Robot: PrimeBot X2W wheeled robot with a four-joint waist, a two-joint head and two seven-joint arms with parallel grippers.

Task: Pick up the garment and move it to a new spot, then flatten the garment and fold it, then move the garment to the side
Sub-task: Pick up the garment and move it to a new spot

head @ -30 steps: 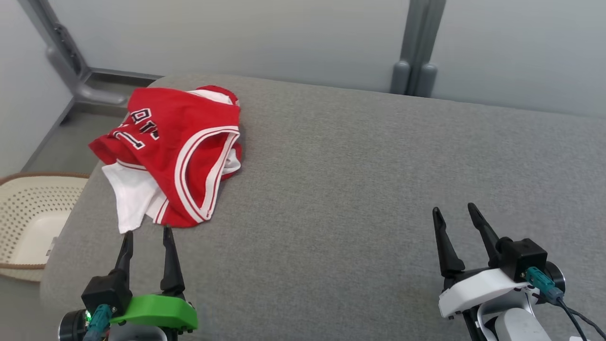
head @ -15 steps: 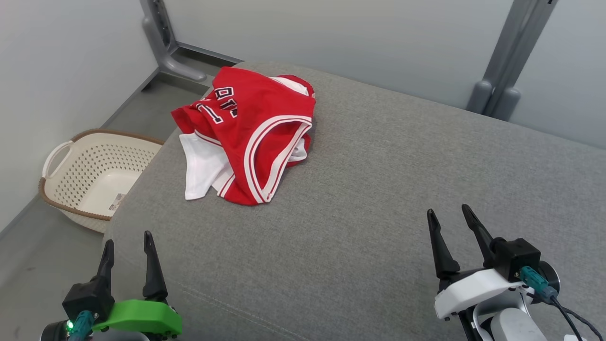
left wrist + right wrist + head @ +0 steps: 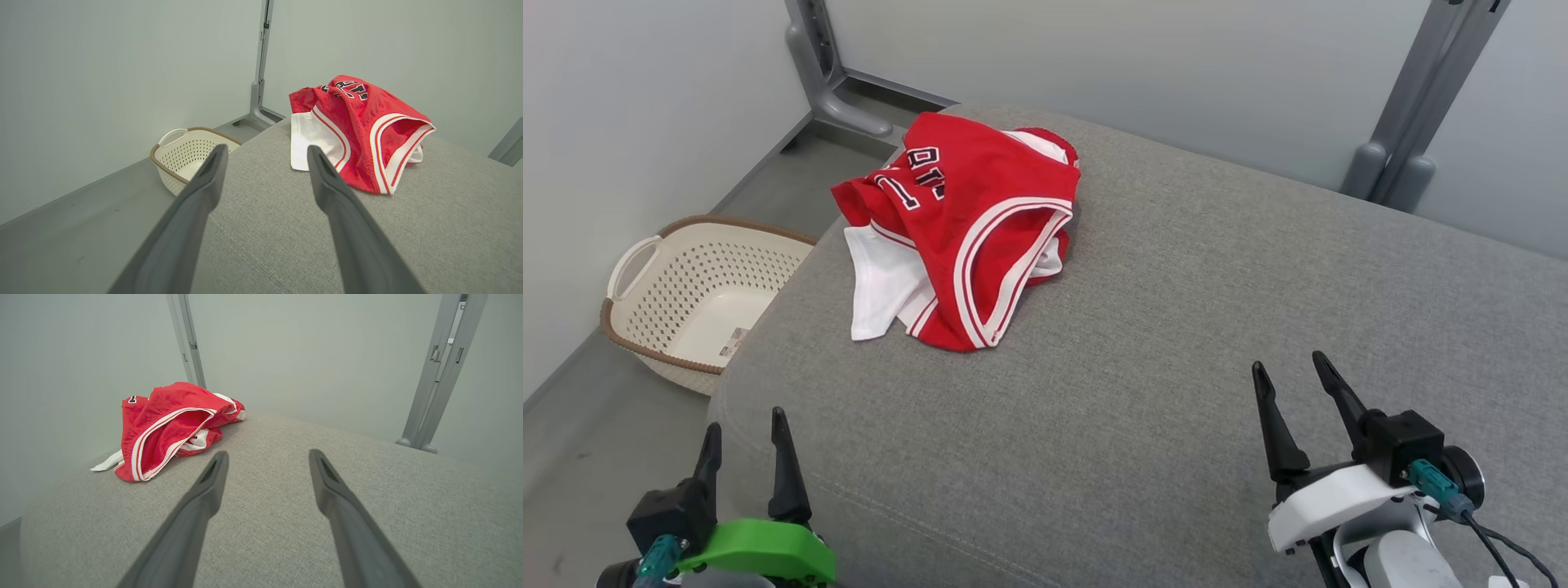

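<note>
garment [image 3: 968, 233]: a red jersey with white trim and dark lettering, bunched in a loose heap. A white panel sticks out from under it on the near left side. It lies at the far left corner of the cushion, and neither gripper touches it.

cushion [image 3: 1176, 327]: broad grey woven fabric with rounded edges and a seam line running across the near left part. The stretch between the garment and both grippers is bare.

left gripper [image 3: 747, 419]: low at the cushion's near left corner, on a green mount. Its two dark fingers are spread with nothing between them and point roughly towards the garment, well short of it. From its wrist camera, one finger crosses the floor and basket and the other crosses the cushion below the white panel.

right gripper [image 3: 1287, 360]: at the near right, above the cushion, on a white mount with a teal plug and black cable. Its fingers are parted and empty, and it is well apart from the garment.

basket [image 3: 645, 245]: cream, perforated, with a brown rim and a loop handle. It stands on the floor just beside the cushion's left edge, with a small label on its bottom.

floor [image 3: 572, 457]: plain grey, running along the cushion's left side.

posts [image 3: 1421, 106]: grey metal uprights, one behind the garment and one at the far right, against the pale wall [image 3: 1094, 57].
</note>
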